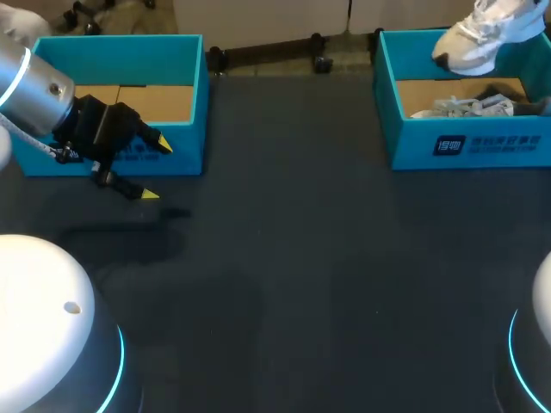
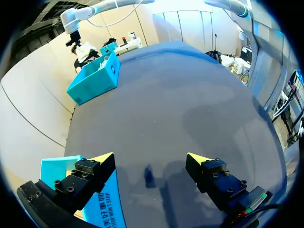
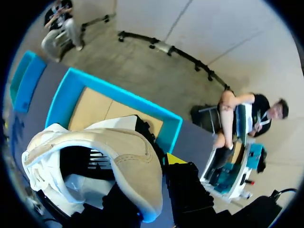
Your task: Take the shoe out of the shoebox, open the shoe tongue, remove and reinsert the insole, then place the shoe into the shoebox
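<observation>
A white shoe point(image 1: 482, 34) hangs tilted above the right teal shoebox point(image 1: 469, 146), toe pointing down to the left. In the right wrist view my right gripper point(image 3: 159, 164) is shut on the shoe's point(image 3: 109, 152) heel collar, with one yellow fingertip point(image 3: 173, 159) showing outside it and the other hidden by the shoe. The shoebox point(image 3: 118, 97) lies below. A second shoe point(image 1: 465, 106) rests inside that box. My left gripper point(image 1: 157, 169) stands open and holds nothing, just in front of the left teal box point(image 1: 172, 146). In the left wrist view its fingers point(image 2: 107, 159) spread wide over bare table.
The dark table point(image 1: 293, 258) stretches between the two boxes. The left box's floor point(image 1: 146, 101) shows brown cardboard. From the left wrist view the right shoebox point(image 2: 95, 80) sits at the far table edge with my right arm point(image 2: 71, 19) above it.
</observation>
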Motion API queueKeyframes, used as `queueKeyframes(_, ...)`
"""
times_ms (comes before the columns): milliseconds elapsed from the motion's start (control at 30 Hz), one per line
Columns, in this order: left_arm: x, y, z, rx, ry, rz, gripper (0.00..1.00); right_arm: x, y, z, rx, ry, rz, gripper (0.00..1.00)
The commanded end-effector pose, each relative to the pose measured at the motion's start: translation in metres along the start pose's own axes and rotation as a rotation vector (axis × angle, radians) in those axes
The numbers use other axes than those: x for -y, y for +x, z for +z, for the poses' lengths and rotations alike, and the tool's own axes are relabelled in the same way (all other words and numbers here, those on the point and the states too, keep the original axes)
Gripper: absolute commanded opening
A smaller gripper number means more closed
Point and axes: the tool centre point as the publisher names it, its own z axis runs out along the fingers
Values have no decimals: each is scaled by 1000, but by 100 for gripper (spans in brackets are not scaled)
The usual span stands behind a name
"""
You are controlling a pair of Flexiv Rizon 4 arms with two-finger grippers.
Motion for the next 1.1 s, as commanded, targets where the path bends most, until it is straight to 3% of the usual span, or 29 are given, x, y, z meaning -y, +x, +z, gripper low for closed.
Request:
queueKeyframes(33,0,1,-1,0,-1,1,100,2,2,-3,-1,38,272,0)
queueKeyframes(633,0,1,-1,0,-1,1,100,2,2,-3,-1,38,272,0)
queueKeyframes(900,0,1,-1,0,-1,1,100,14,-7,4,33,73,514,0)
queueKeyframes(1100,0,1,-1,0,-1,1,100,22,-5,12,69,79,569,0)
